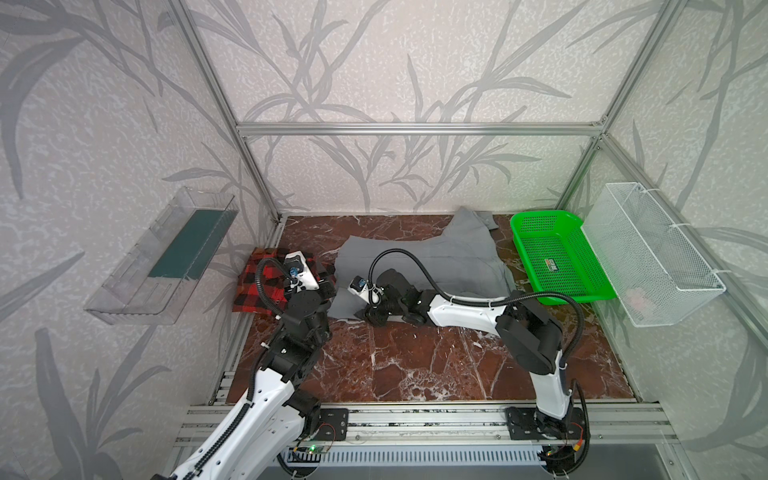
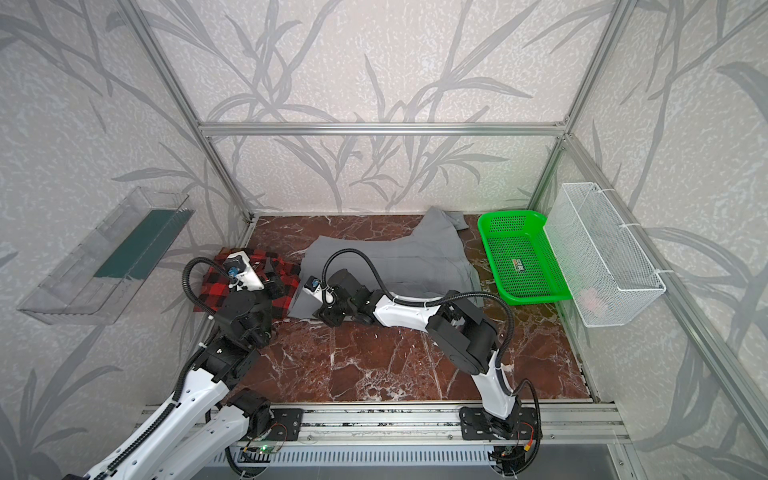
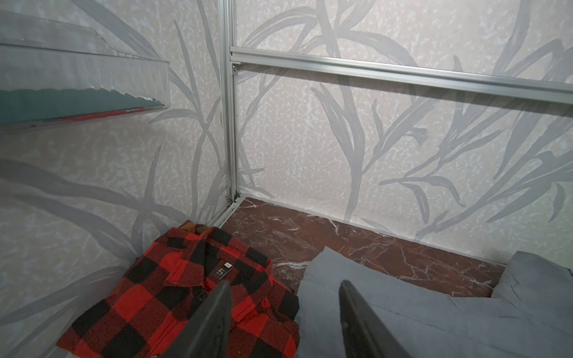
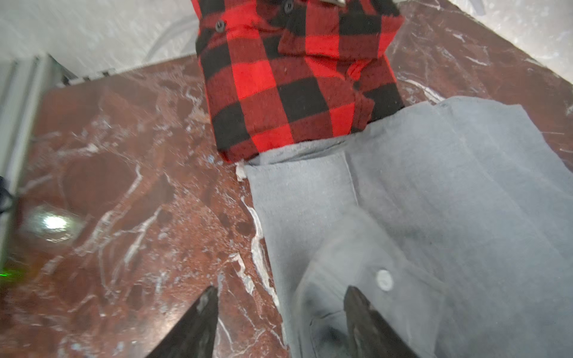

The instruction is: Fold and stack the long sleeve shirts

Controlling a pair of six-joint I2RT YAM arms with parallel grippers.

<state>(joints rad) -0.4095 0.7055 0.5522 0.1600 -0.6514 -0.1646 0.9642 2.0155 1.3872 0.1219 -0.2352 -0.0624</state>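
Gray shirt (image 1: 457, 253), long axis left-right

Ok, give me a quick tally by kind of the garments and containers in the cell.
Shirts: 2 (gray shirt, red-and-black plaid shirt)
Baskets: 2 (green plastic basket, white wire basket)
Bins: 1 (clear plastic wall bin)
Total: 5

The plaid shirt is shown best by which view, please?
Left wrist: the plaid shirt shows collar and label clearly. Right wrist crops it; in both top views the left arm covers part.
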